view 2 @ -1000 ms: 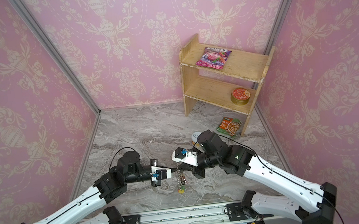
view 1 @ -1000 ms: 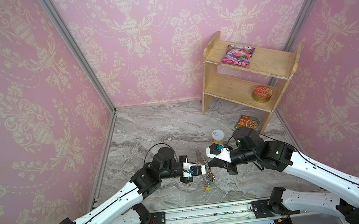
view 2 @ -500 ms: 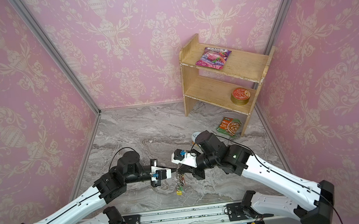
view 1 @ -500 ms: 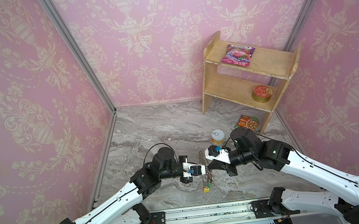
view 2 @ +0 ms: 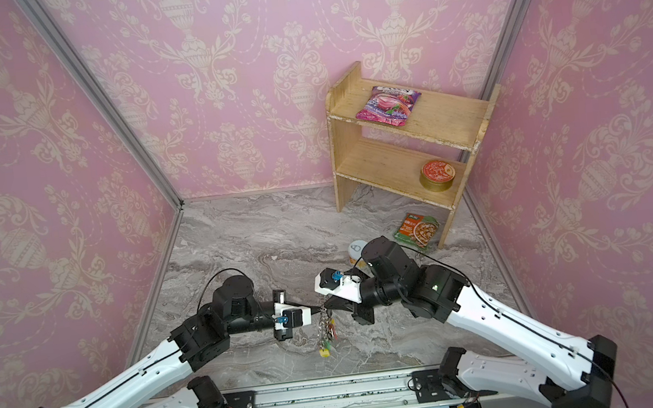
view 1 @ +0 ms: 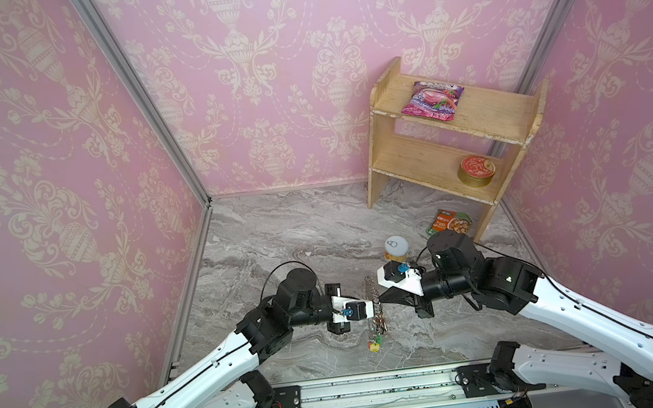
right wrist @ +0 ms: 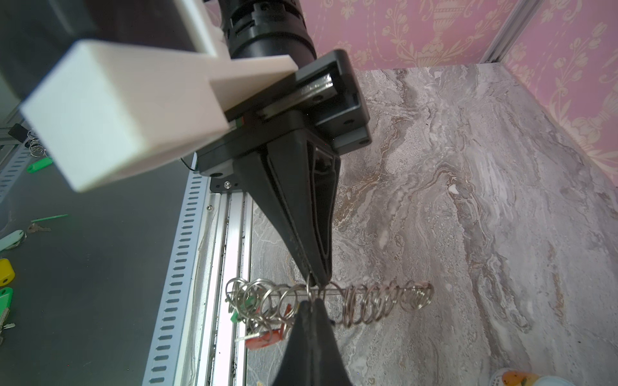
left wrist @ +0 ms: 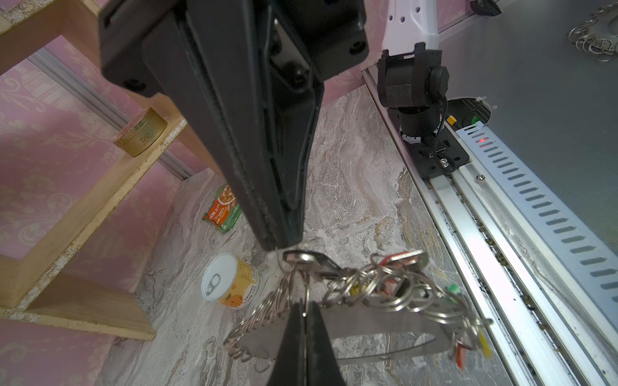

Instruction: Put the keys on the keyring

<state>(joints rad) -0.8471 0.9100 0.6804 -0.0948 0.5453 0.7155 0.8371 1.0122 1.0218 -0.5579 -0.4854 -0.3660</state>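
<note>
Both arms reach inward, tips meeting at centre; left gripper (view 1: 375,305) and right gripper (view 1: 382,300) each clamp tight on the keyring (view 1: 371,290) between them. Both wrist views resolve small rings (right wrist: 384,300) threaded along it.

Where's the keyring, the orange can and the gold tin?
keyring (left wrist: 368,322): left wrist view, held between the grippers.
orange can (left wrist: 219,282): left wrist view, upright on the table.
gold tin (left wrist: 143,135): left wrist view, on the lower shelf.

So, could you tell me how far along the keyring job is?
Done: the keyring hangs pinched between the shut left gripper and right gripper, coloured tags dangling. In hand: the ring alone. Left: no black key shows on it or in either grip, so threading remains.
</note>
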